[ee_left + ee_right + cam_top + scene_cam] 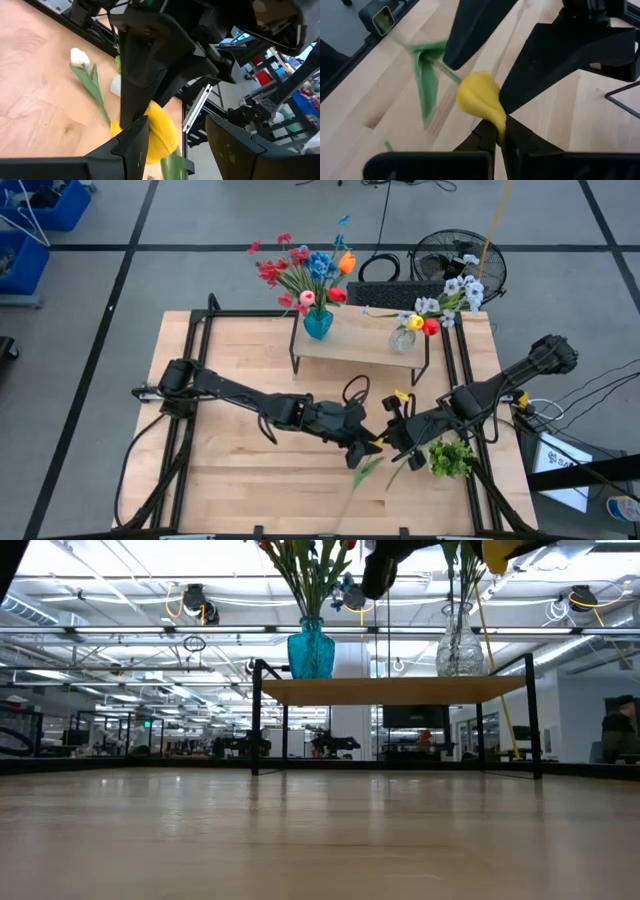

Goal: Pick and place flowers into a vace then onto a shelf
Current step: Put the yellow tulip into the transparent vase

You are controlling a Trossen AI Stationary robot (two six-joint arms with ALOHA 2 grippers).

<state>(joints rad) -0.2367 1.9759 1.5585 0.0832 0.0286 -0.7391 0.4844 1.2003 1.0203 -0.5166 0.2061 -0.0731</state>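
Note:
Above the table's near middle hangs a yellow flower with a green stem, and my right gripper is shut on its blossom. My left gripper is open, its fingers on either side of that blossom. A white flower lies flat on the table. The shelf stands on its black legs at the far middle. It bears a blue vase and a clear vase, each with flowers in it. My right gripper pinches the yellow blossom's end away from the stem between its two fingertips, slanting down from the table's right. The flower is lifted clear and its stem trails toward the near edge. My left gripper: whether a finger touches the blossom I cannot tell.
A bushy green leafy clump lies on the table just right of my right gripper. Black frame rails run along the table's edges. A black fan stands beyond the far edge.

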